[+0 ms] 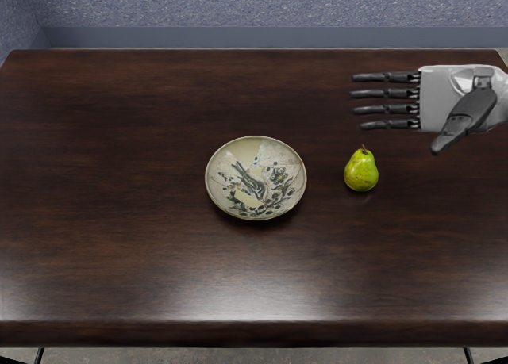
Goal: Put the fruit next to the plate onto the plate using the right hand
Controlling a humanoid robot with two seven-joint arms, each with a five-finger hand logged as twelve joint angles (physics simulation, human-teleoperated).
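Dark brown wood with a soft gloss makes up the bench (119,261), which fills nearly the whole head view. The plate (255,178) lies flat on it and serves as the reference for everything else. It is round and shallow, glazed in cream and pale green, with dark leafy brushwork across its middle.

The pear (361,171) stands to the right of the plate, on the bare bench. It is near the rim but clearly apart from it, with a strip of wood showing between them. The fruit is yellow-green and upright, with its short stem pointing up.

The right robot hand (444,100) is farther right of the plate than the pear and also farther back, toward the far edge of the bench. It is grey, and its arm comes in from the picture's right edge. The four dark fingers (385,93) are stretched out straight and side by side, pointing left. The thumb (463,120) slants down and forward beneath the palm. The hand is spread wide and holds nothing, and it is well clear of the pear. How high it hangs over the wood cannot be told.

Behind the plate, past the far edge of the bench, runs a blue-grey wall (238,3).
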